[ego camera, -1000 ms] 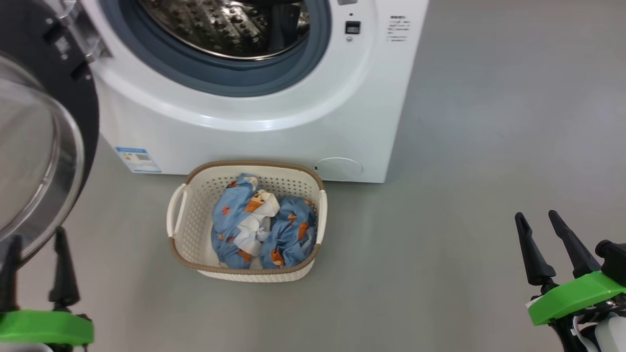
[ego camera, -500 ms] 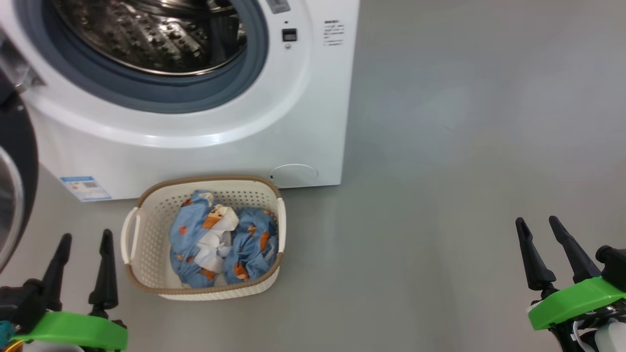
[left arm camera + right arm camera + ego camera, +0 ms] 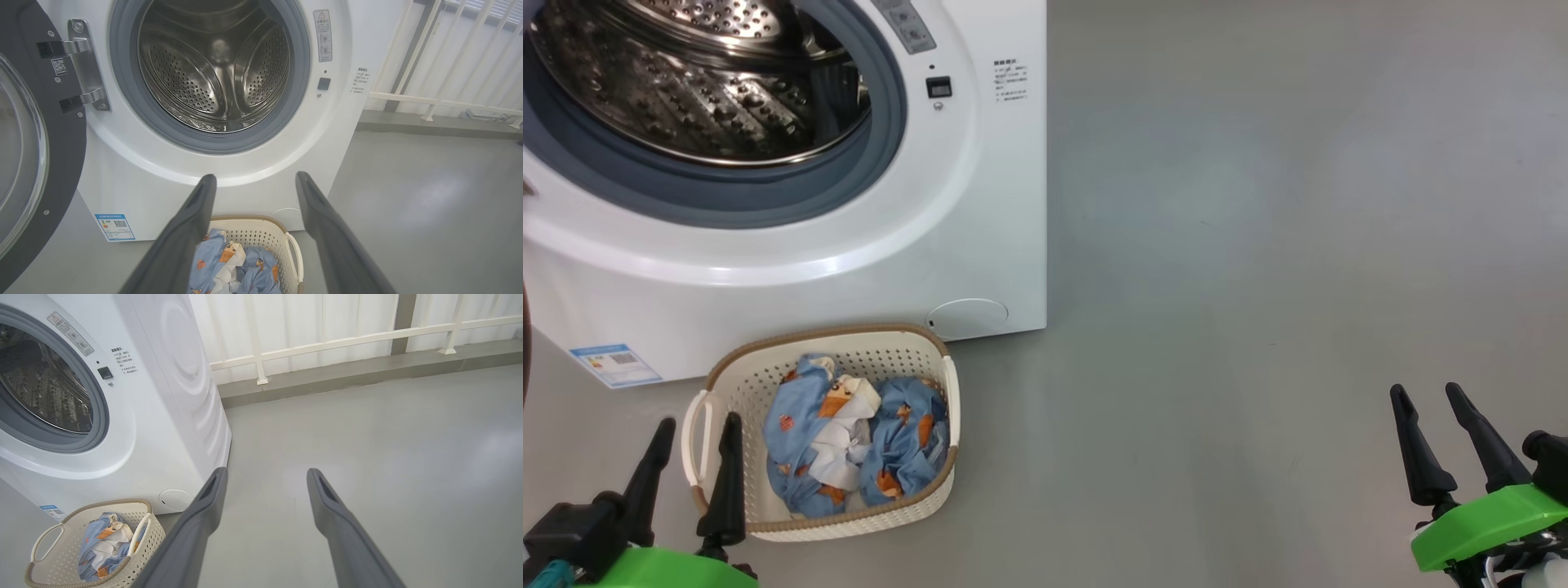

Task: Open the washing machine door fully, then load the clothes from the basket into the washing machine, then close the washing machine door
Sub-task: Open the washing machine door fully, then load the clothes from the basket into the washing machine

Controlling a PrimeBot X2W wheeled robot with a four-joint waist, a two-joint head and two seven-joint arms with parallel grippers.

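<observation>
The white washing machine [image 3: 980, 204] stands at the upper left with its steel drum [image 3: 678, 90] exposed. Its black door [image 3: 36, 134] hangs swung wide open on the left in the left wrist view. The cream basket [image 3: 935, 359] sits on the floor just in front of the machine, holding the light blue printed clothes [image 3: 849, 445]. My left gripper [image 3: 698, 429] is open at the lower left, its tips over the basket's left handle, nothing held. My right gripper [image 3: 1427, 394] is open at the lower right, far from the basket, over bare floor.
Grey floor [image 3: 1258, 245] stretches to the right of the machine. A white railing [image 3: 327, 339] and a low grey ledge [image 3: 347, 379] run along the far wall behind the machine.
The head camera has swung right, so the machine, door and basket slid left in view. My left gripper now shows beside the basket. The right gripper barely shifted.
</observation>
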